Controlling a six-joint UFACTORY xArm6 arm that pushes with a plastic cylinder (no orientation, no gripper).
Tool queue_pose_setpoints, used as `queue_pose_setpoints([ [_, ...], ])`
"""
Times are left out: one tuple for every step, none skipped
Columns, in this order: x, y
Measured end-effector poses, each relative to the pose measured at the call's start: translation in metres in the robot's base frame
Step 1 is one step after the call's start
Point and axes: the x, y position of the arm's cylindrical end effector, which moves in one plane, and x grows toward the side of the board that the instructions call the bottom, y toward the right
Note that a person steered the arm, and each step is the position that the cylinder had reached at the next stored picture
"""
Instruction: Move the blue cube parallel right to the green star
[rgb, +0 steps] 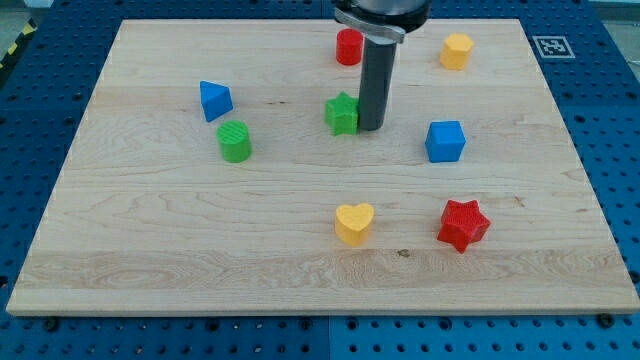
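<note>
The rod comes down from the top edge of the board (150, 290), and my tip (370, 127) rests on the wood just to the right of the green star (342, 113), touching it or very nearly so; I cannot tell which. The rod is a plain dark cylinder with nothing to open or close, and it holds nothing. The blue cube (445, 141) sits well apart to the right of the tip, a little nearer the bottom edge than the star, so the 2 are not quite level. Behind the rod, close to the top edge, stands a red cylinder (348, 47), partly hidden by the rod's housing. A yellow block (456, 50), six-sided by the look of it, lies toward the top right corner. On the left half, a blue triangular block (214, 100) sits above a green cylinder (235, 141), the 2 near each other but not touching. Toward the bottom edge, a yellow heart (354, 223) lies roughly below the star, and a red star (463, 224) lies below the cube. All 8 blocks lie loose on the flat board, none inside any container.
</note>
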Motion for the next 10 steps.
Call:
queue_pose_setpoints([
  [0.000, -0.032],
  [0.001, -0.042],
  [0.064, -0.032],
  [0.106, 0.003],
  [0.124, 0.057],
  [0.122, 0.084],
  [0.103, 0.096],
  [0.085, 0.129],
  [0.064, 0.130],
  [0.041, 0.125],
])
